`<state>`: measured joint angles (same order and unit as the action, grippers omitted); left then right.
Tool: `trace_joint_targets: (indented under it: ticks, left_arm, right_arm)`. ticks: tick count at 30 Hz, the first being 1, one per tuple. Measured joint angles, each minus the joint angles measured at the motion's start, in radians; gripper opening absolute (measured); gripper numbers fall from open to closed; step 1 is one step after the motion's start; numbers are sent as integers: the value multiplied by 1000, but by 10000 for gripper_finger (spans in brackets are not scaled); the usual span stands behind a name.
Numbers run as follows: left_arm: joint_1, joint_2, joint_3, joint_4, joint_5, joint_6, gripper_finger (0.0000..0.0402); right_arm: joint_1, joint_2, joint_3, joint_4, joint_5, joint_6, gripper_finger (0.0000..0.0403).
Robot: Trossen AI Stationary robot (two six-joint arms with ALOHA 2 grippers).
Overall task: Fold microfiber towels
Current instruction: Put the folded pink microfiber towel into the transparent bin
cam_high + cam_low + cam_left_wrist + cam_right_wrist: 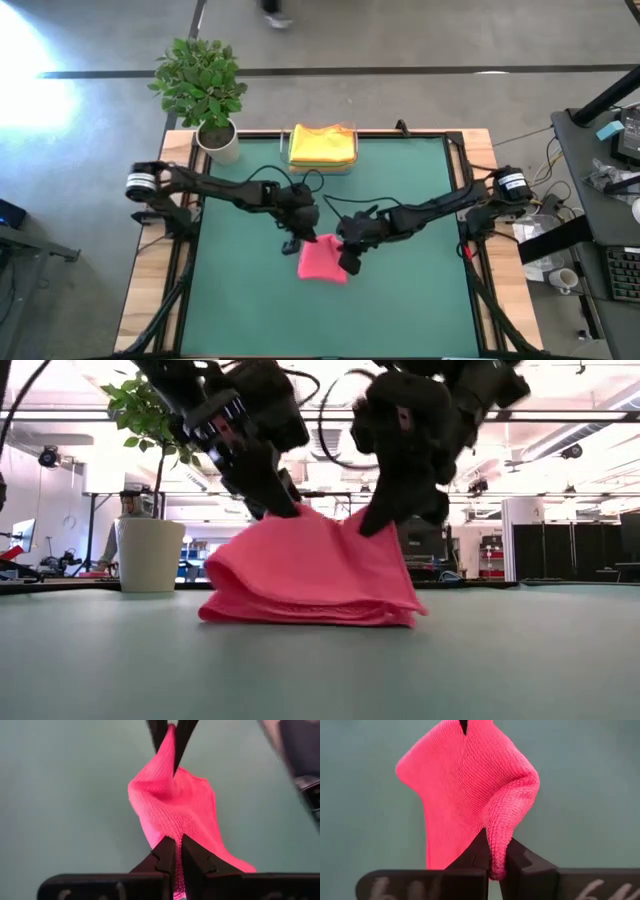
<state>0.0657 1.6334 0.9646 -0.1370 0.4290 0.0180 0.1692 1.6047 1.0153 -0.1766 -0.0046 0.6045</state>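
Resting on the green table (400,200), the pink towel (310,570) is pinched by both arms' fingers (275,495).

High view: overhead, facing straight down, far enough to take in the whole bench (400,200). Low view: at bench-top level, facing level across, close to the pink towel (310,575). Wrist views: very close, past own fingers (172,857). All four share the towel.
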Motion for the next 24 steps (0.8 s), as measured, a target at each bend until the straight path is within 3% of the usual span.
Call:
trace_joint_targets:
  ticks: [9, 14, 17, 24]
  left_arm:
    - [26, -191, 6, -157, -252, 127, 1]
    - [100, -287, 6, -179, -264, 165, 1]
    - [154, -323, 10, -170, -322, 177, 1]
    - [275, -360, 10, -136, -365, 268, 1]
  right_arm:
    - [-57, 0, 255, -278, 172, -141, 9]
    - [-128, 0, 351, -340, 213, -158, 9]
    - [-161, 0, 386, -347, 231, -177, 9]
    - [-241, 0, 465, -345, 242, -235, 9]
